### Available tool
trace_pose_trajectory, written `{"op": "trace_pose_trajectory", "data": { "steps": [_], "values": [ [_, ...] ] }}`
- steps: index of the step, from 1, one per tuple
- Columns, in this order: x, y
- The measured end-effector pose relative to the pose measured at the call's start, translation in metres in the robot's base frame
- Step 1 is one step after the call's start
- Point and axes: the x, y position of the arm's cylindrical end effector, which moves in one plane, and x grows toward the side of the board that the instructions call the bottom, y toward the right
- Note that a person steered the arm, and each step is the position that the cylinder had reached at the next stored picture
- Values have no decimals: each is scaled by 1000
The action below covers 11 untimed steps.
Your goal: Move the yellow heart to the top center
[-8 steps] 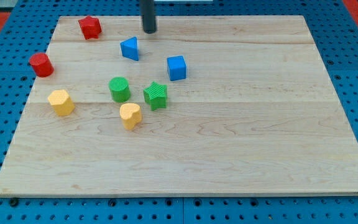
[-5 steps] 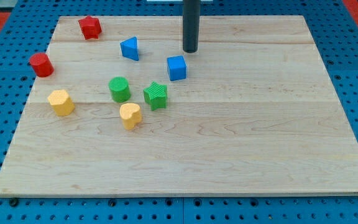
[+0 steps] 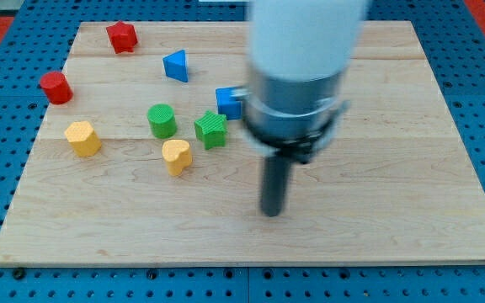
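Note:
The yellow heart (image 3: 176, 156) lies left of the board's middle. My tip (image 3: 272, 211) is on the board to the heart's right and a little lower, about a hundred pixels away and touching no block. The arm's big white and grey body (image 3: 297, 76) fills the upper middle of the view and is blurred. It hides part of the blue cube (image 3: 227, 102), which lies just up and right of the green star (image 3: 211, 129).
A green cylinder (image 3: 162, 120) sits above the heart. A yellow hexagonal block (image 3: 82, 138) lies at the left. A red cylinder (image 3: 55, 87), a red star-like block (image 3: 121, 36) and a blue triangular block (image 3: 175, 65) lie in the upper left. The wooden board (image 3: 394, 168) rests on blue pegboard.
The rod has swung from the board's top centre down toward the view's bottom, to the right of the heart. The blue cube has shifted left and slightly down toward the green star.

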Motion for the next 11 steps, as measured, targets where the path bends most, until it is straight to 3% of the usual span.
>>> {"op": "trace_pose_trajectory", "data": {
  "steps": [1, 2, 4, 6, 9, 10, 11],
  "values": [
    [-19, -65],
    [-50, -70],
    [-60, -117],
    [-102, -96],
    [-231, -8],
    [-197, 13],
    [-194, -6]
  ]
}}
